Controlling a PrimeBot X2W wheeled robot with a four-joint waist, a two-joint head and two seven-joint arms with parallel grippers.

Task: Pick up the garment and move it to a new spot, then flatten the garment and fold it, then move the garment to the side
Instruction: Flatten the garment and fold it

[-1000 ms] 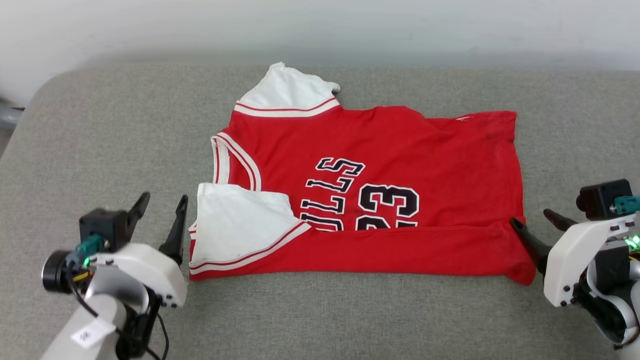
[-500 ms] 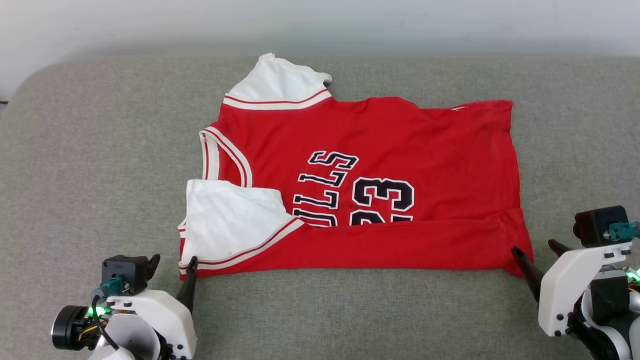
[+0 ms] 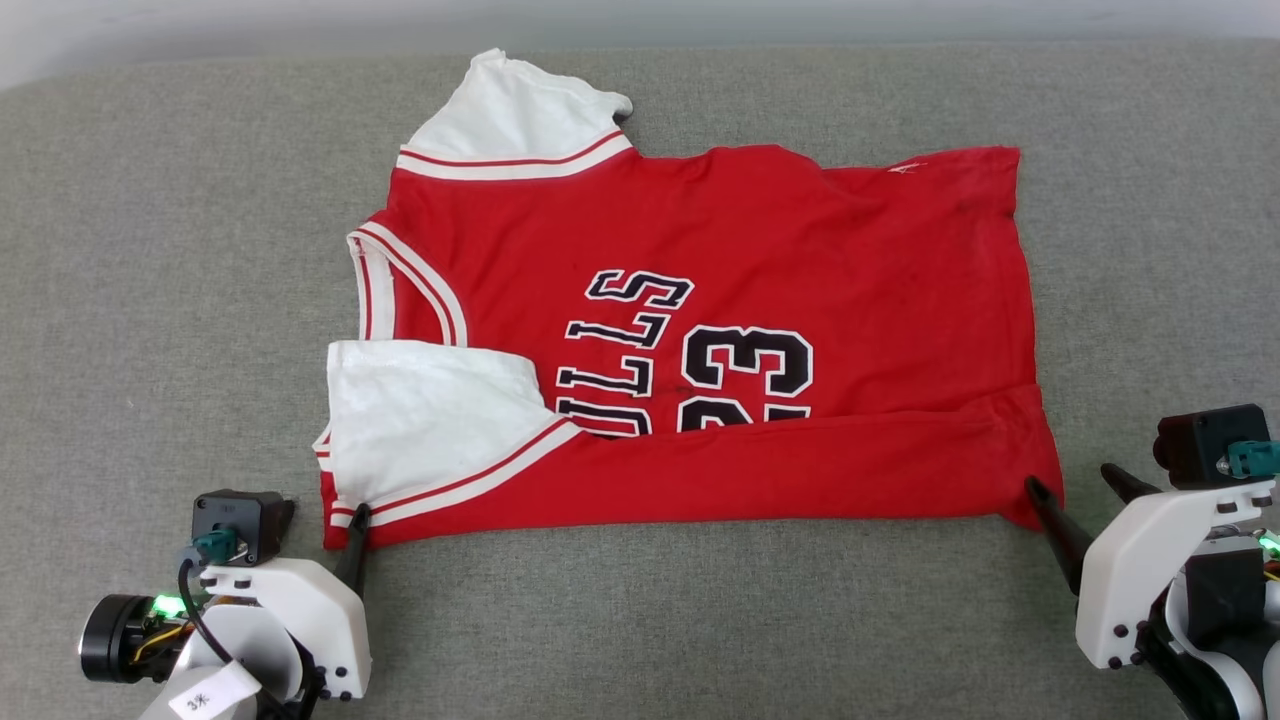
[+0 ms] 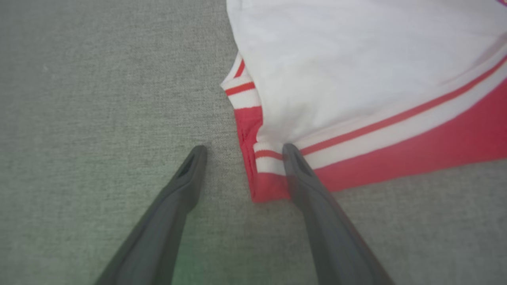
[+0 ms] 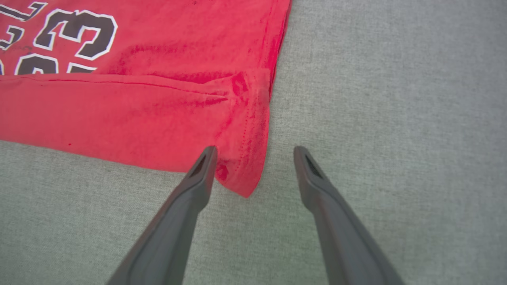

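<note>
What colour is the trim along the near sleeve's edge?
The trim is white with a thin red stripe; clearest in the left wrist view.

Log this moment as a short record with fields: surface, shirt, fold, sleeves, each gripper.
surface: gray cushion
shirt: red shirt, front up, collar toward the robot's left, hem toward its right
fold: near long edge turned over the front, hiding part of the print
sleeves: near sleeve folded onto the shirt; far sleeve spread on the cushion
left gripper: open, fingers either side of the near collar-side corner
right gripper: open, fingers either side of the near hem corner
held: nothing
</note>
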